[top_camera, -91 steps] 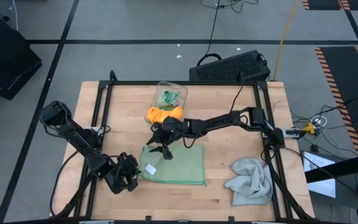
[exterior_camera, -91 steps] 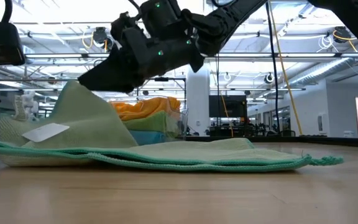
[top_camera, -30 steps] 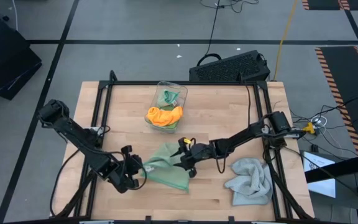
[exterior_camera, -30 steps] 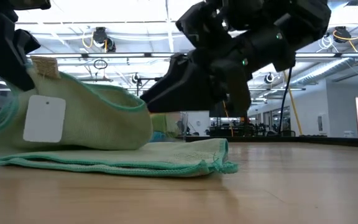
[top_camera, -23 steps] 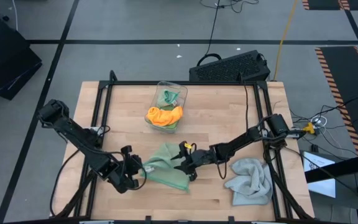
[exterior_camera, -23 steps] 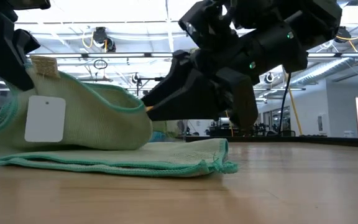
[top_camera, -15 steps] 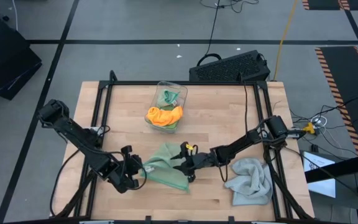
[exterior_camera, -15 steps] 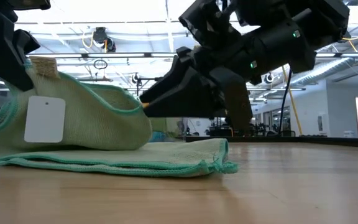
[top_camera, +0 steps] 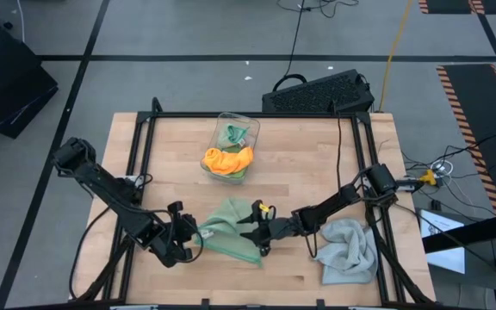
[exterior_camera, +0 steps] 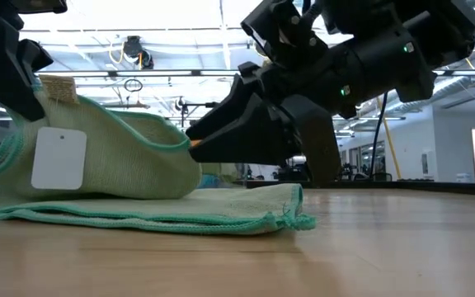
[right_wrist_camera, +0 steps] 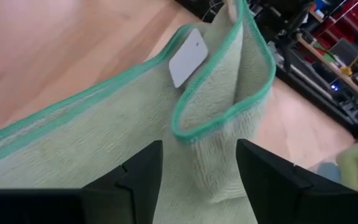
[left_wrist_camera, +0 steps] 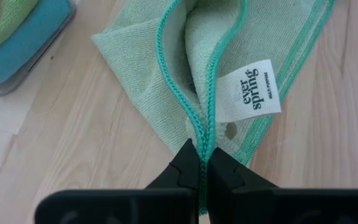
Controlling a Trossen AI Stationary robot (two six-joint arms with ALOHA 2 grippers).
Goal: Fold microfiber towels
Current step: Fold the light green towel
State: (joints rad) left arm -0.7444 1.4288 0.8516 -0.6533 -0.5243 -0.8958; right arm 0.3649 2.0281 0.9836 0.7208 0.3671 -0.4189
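Pinching the doubled teal-stitched hem of the sage green towel (left_wrist_camera: 185, 81), the left gripper (left_wrist_camera: 202, 163) sits at the table's near-left, unchanged from half a second ago. The right gripper (top_camera: 261, 233), fingers spread, is at the towel's right edge. Towel lies near-centre on the table (top_camera: 317, 164), partly folded, upper layer raised, white label (exterior_camera: 58, 157) showing. Light grey towel (top_camera: 347, 250) crumpled at near right. Clear bin (top_camera: 232, 145) with remaining towels at far centre.
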